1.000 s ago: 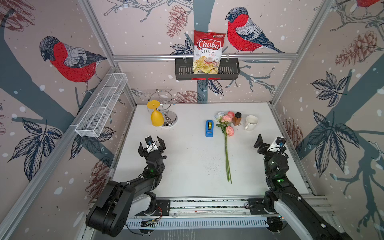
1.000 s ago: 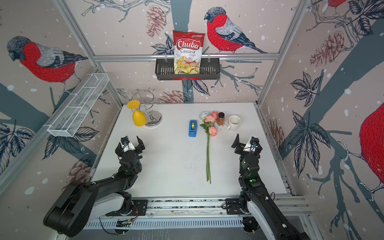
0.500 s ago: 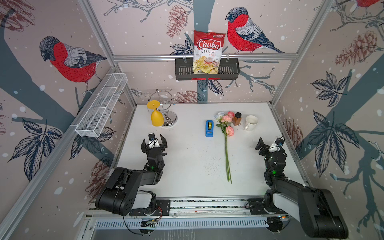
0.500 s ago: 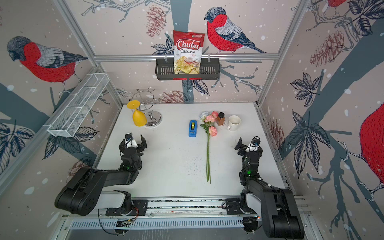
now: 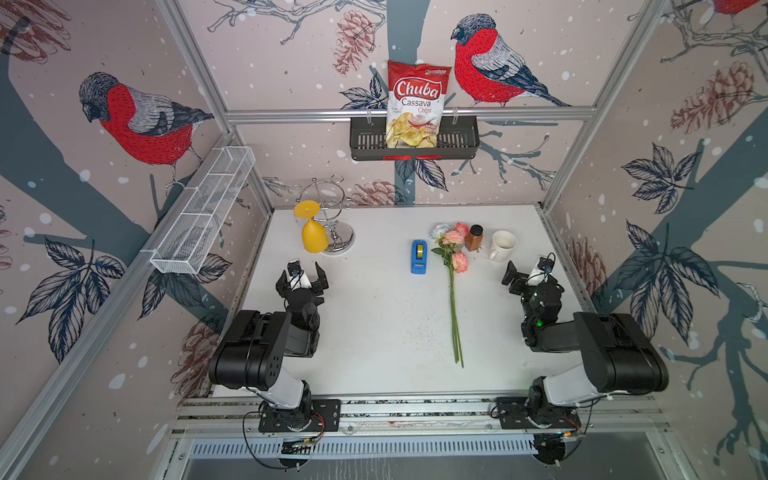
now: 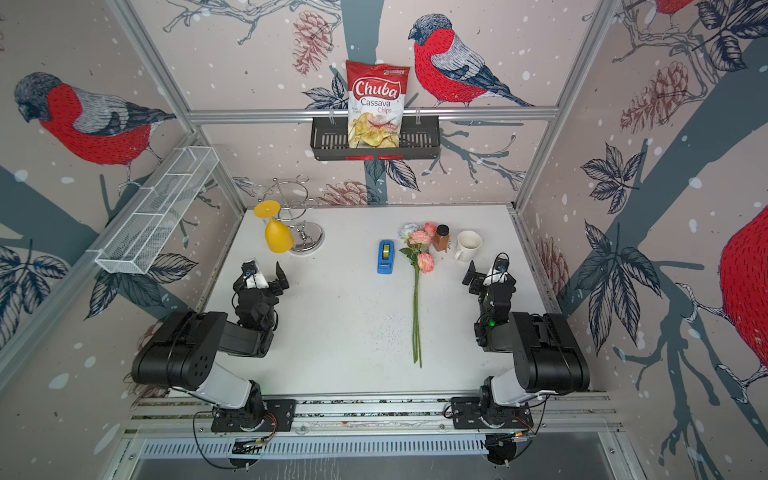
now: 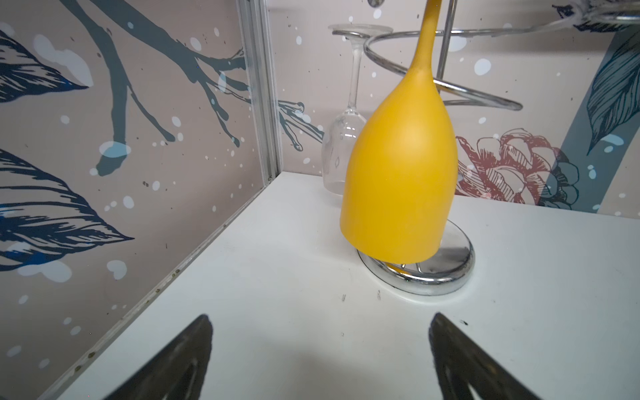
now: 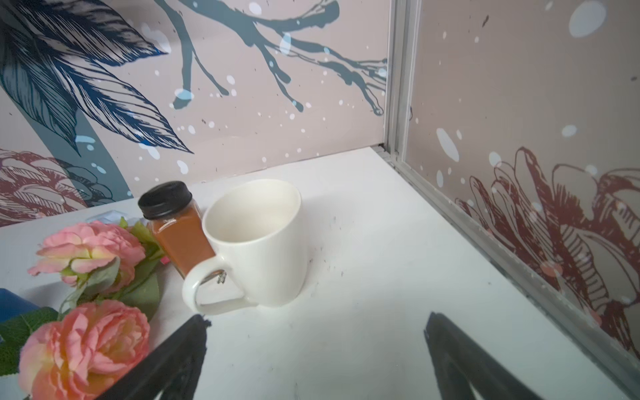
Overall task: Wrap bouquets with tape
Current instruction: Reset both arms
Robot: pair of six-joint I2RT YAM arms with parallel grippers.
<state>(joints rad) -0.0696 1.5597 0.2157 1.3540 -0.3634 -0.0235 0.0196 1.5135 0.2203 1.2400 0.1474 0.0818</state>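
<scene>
Both top views: pink-and-white fabric rose bunch (image 5: 459, 262), thin green stems, flat at middle of white bench (image 5: 374, 332), beside blue plastic tape dispenser (image 5: 419, 257); left gripper (image 5: 302, 272), right gripper (image 5: 527, 269) spread apart, empty.
Left wrist: matte yellow inverted goblet (image 7: 398, 187), foot cut off.
Right wrist: glossy white mug (image 8: 256, 242) half hiding brown jar (image 8: 180, 239).

Robot lab test booth, aluminium frame (image 5: 291, 115), bird-print wall panels (image 5: 141, 120), white tabletop (image 5: 386, 316)

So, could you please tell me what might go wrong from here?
The bouquet lies with its blooms beside the brown jar; dragging it may topple the jar. Its thin stems lie flat on the table, so the open right pincer might miss some. The open left pincer faces the hanging yellow glass and could bump it.
</scene>
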